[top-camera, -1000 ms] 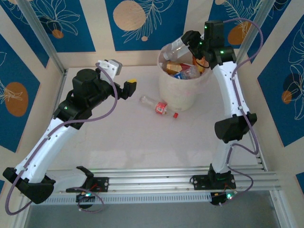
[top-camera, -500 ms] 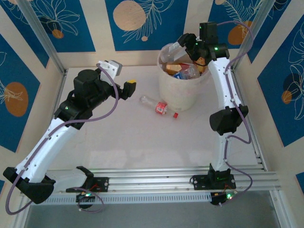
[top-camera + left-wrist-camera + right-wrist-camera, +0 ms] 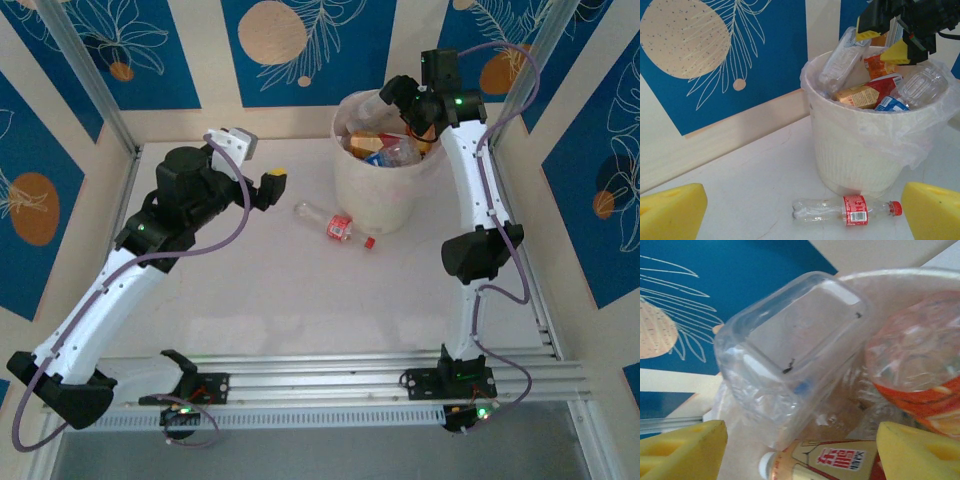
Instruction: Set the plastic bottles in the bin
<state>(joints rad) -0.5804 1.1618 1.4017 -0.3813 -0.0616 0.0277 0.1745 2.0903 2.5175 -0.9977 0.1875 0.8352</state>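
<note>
Top external view: the white bin stands at the far side of the desk, a bit to the right. It is stuffed with plastic bottles, right up to the rim. A thin plastic bag hangs over its edge.

One lone bottle lies on its side on the desk, just beside the bin on the near left. It has a red label and a red cap.

The right claw hangs over the far rim of the bin. Its yellow pads stand wide apart and pinch nothing. A big clear bottle leans on the rim right in front of it. In the left wrist view one pad is very close to that bottle's top end, but I cannot tell if they touch.

The left claw is out over the desk, left of the bin, and points at it. Its pads are spread wide too, with nothing held. The lone bottle lies ahead of it, not touching.
</note>
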